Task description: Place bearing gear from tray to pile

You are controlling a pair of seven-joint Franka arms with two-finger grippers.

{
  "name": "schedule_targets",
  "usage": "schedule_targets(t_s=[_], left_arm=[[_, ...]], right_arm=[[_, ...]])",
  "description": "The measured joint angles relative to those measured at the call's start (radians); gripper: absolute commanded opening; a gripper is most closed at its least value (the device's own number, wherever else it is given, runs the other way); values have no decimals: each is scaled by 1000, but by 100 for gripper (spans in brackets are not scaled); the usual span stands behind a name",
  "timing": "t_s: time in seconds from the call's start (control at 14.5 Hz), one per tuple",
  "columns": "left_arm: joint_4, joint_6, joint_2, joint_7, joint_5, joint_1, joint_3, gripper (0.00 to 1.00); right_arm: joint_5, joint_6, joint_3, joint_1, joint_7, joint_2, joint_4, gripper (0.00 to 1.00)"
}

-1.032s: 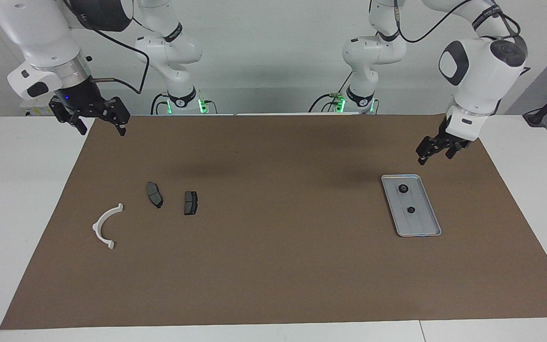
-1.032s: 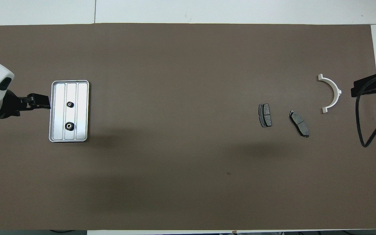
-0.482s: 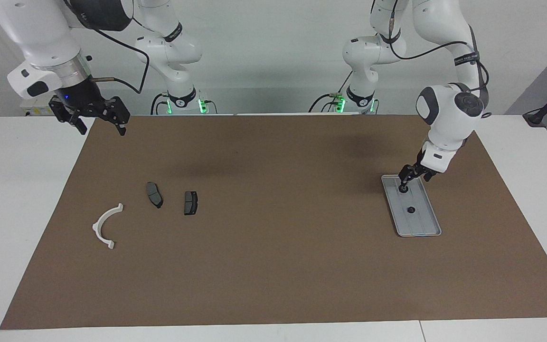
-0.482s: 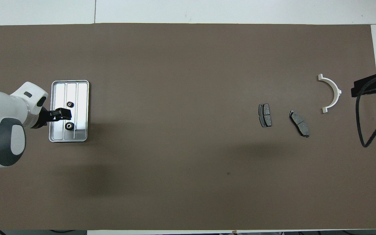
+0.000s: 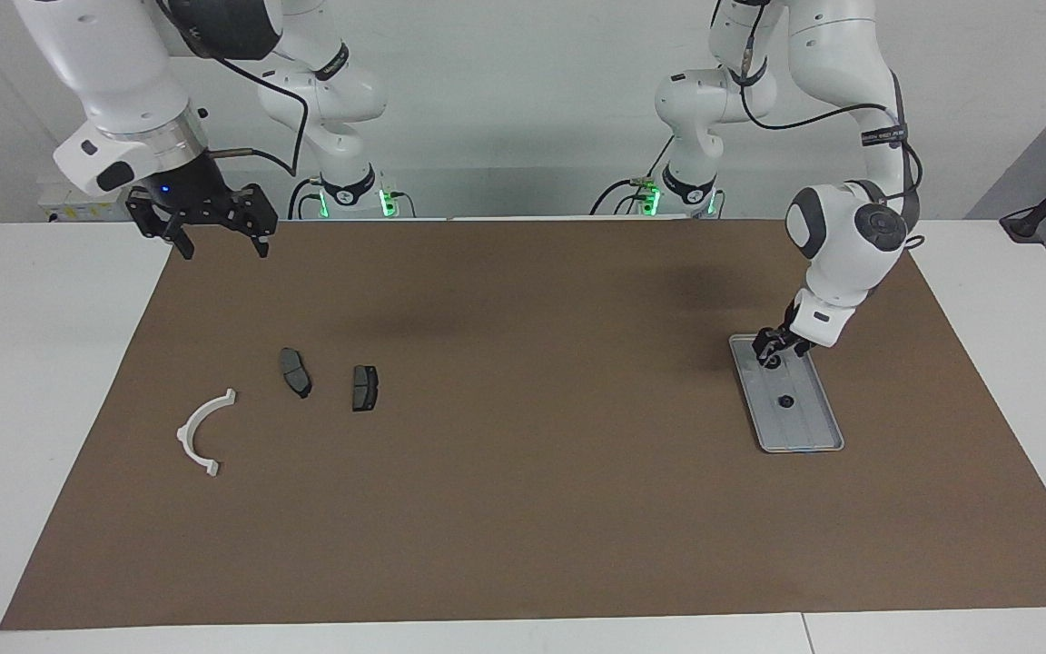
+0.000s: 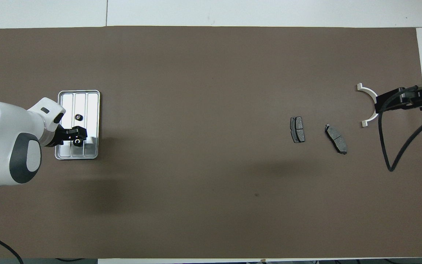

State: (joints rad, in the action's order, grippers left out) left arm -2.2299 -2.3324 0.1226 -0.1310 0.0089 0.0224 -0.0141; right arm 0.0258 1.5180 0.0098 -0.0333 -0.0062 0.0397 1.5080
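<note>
Left claw (image 5: 770, 352) sits down in the tray (image 5: 815, 434), fingers partly apart around a bearing gear (image 6: 77, 140); grip unclear.

Bright, even light from above. Soft arm shadows on the brown paper table mat (image 5: 523, 509) around 12 o'clock. Slight glare on the ribbed silver metal tray (image 6: 93, 104); focus seems sharp.

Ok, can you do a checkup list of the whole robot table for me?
Surface: brown mat on white table.
Job's things: tray holds two bearing gears; brake pads and white arc lie toward the right arm's end.
Clutter: nothing seen.
Grippers: left gripper down at the gear nearer the robots; right gripper open, raised over the mat's side edge.
Cables: black cable loops off right arm.
Surroundings: white wall.
</note>
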Motion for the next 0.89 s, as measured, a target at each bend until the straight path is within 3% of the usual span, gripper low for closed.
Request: schedule_targets(t_s=[0.48,0.55,0.69,0.76,0.83,0.89], left_arm=[[-1,-5,36,49,0,0,-1,71],[-1,-5,37,50,0,0,-1,67],[-1,-6,37,50,0,0,-2,41],[-1,-6,37,51,0,0,-3,16],[-1,-6,37,51,0,-1,-3,0],[0,-6,36,51,-1,-1,-4,0]], right_arm=[[0,-15,13,0,0,28,-14,100],[0,-16,21,1,0,30,-19,100],[10,-19,38,0,0,32,-30,100],[15,-22,43,-1,0,33,-34,100],[19,-24,46,-1,0,35,-37,100],[20,-24,46,-1,0,39,-40,100]])
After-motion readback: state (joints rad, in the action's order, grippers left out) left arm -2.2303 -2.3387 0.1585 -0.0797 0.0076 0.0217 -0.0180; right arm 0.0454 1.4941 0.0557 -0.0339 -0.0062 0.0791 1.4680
